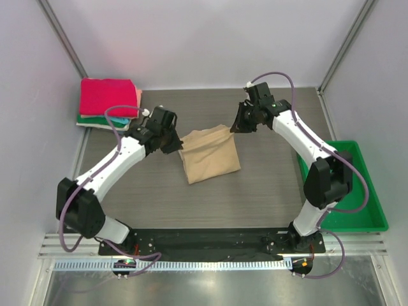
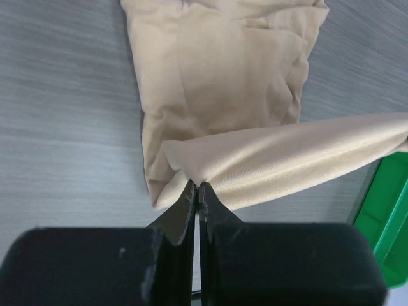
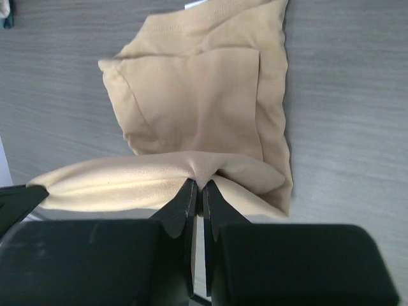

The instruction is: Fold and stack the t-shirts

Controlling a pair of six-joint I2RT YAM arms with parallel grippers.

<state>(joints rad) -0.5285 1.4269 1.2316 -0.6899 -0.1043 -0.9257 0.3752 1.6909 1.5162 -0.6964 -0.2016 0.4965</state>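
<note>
Left wrist, right wrist: left gripper (image 2: 197, 191) and right gripper (image 3: 199, 188) pinched the tan t-shirt (image 2: 217, 83) edge; the fold should land evenly ahead of the jaws.

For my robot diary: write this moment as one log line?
left gripper shut on tan t-shirt edge | right gripper shut on same edge | t-shirt stack far-left corner

Both arms stretched forward and bent inward; left gripper (image 2: 196, 189) and right gripper (image 3: 198, 186) faced each other, jaws pinched shut.
</note>
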